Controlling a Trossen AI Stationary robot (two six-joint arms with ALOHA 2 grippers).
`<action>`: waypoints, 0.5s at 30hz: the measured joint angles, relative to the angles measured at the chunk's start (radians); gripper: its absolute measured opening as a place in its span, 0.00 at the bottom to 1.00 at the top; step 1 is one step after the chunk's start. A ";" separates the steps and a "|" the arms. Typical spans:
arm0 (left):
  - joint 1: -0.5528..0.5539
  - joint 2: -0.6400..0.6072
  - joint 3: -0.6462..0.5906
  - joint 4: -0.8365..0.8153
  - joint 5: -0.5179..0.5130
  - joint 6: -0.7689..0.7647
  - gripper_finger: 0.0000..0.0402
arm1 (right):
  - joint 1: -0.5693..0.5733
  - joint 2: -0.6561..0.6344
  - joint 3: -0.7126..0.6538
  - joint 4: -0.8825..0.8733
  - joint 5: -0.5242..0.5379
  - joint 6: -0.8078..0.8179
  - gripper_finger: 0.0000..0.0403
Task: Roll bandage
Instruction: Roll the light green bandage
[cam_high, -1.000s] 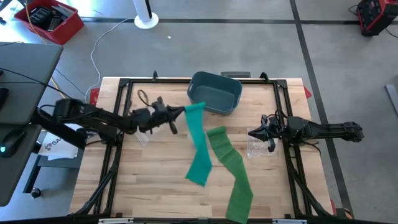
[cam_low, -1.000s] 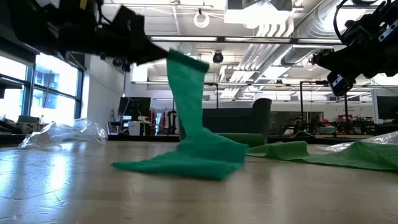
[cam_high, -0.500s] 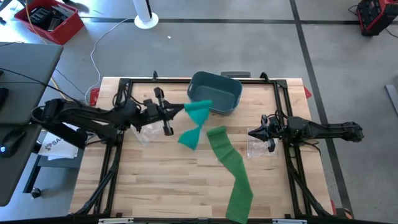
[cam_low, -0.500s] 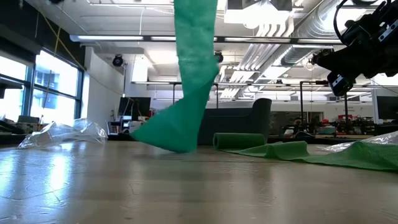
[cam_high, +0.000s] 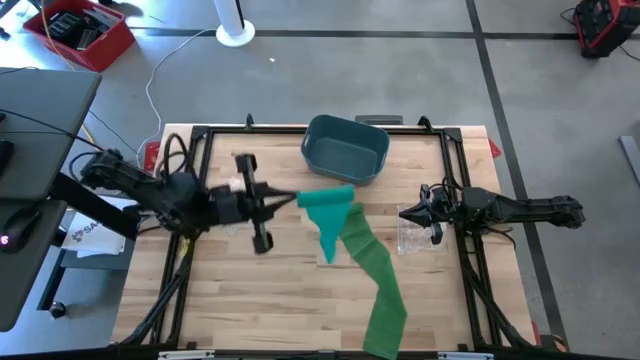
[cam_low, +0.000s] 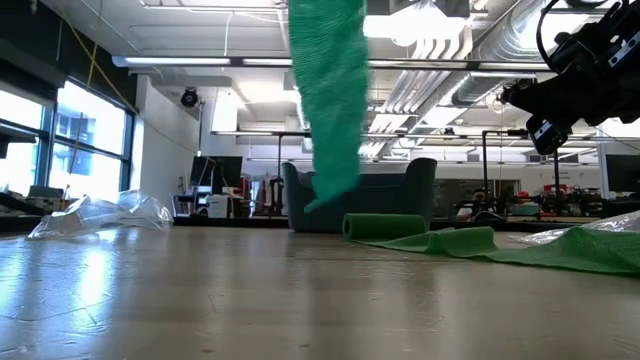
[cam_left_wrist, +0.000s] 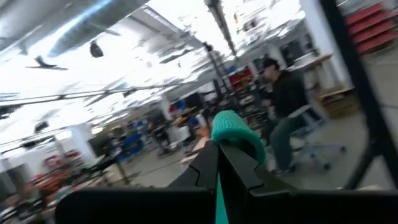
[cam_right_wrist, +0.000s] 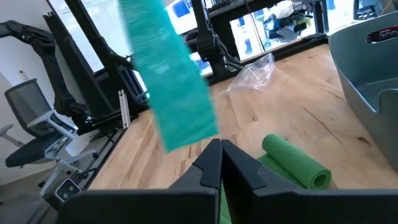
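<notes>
From the low camera you look across bare wooden worktop (cam_low: 300, 300) first. Beyond it the teal bandage (cam_low: 328, 100) hangs straight down, its lower end clear of the wood. On your right of that view the green bandage (cam_low: 560, 248) lies stretched along the worktop, and its rolled end (cam_low: 385, 226) sits just beside the hanging strip's lower end. A crumpled clear plastic bag (cam_low: 100, 215) rests far off to the other side, and the dark blue-grey bin (cam_low: 400, 195) stands behind the bandages.

Looking down from above, your left gripper (cam_high: 292, 197) has its fingers pressed together on the upper end of the teal bandage (cam_high: 328, 215), holding it aloft over the middle of the worktop; in the left wrist view the strip curls over the closed fingertips (cam_left_wrist: 219, 163). The green bandage (cam_high: 375, 275) runs from beside the hanging strip down toward the near edge of the worktop. The bin (cam_high: 346, 148) sits at the far edge, apart from both bandages.

Your right gripper (cam_high: 405, 213) waits at the right side, fingers pressed together with nothing between them, above a second clear plastic bag (cam_high: 415, 240). Its wrist camera sees the teal strip (cam_right_wrist: 166, 74) hanging and the green roll (cam_right_wrist: 295, 160) lying on the wood.

A seated person (cam_left_wrist: 287, 106) shows in the room beyond, in the left wrist view.
</notes>
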 joint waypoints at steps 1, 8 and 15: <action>-0.021 0.013 0.008 0.005 0.001 -0.005 0.00 | 0.000 0.000 0.000 0.000 0.000 0.000 0.00; -0.181 0.153 0.027 0.289 -0.012 0.028 0.00 | 0.000 0.000 0.000 0.000 0.000 0.000 0.00; -0.261 0.259 0.026 0.633 -0.485 0.406 0.00 | 0.000 0.000 0.000 0.000 0.000 0.000 0.00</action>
